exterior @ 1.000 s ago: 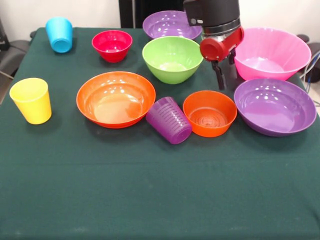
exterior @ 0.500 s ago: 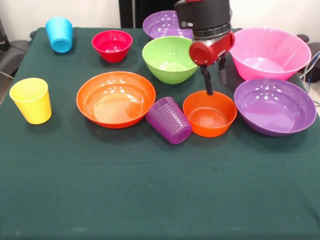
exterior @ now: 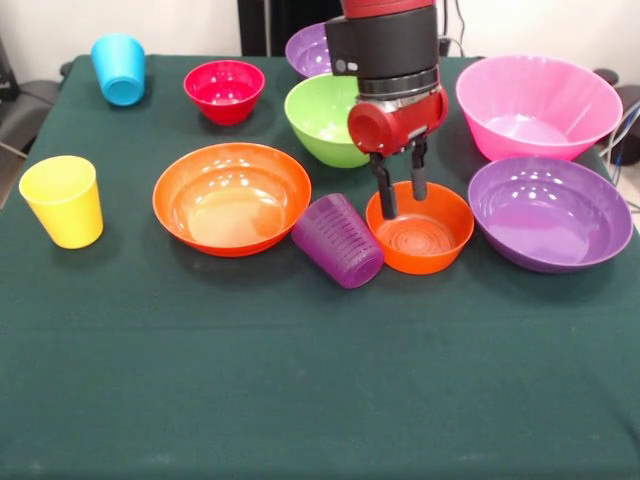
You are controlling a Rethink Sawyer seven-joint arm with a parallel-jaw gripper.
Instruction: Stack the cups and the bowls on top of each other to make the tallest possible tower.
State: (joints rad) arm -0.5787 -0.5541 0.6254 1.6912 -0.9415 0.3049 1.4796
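Dark green tablecloth covers table; white wall behind.

No readable text, labels or numbers, seemingly anywhere

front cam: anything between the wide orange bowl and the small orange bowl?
Yes: the purple cup, tilted, sits between the wide orange bowl and small orange bowl in the front view.

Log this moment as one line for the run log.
claw: open, over small orange bowl far rim | holding: nothing | purple cup: tipped, touching that bowl | tower: not started
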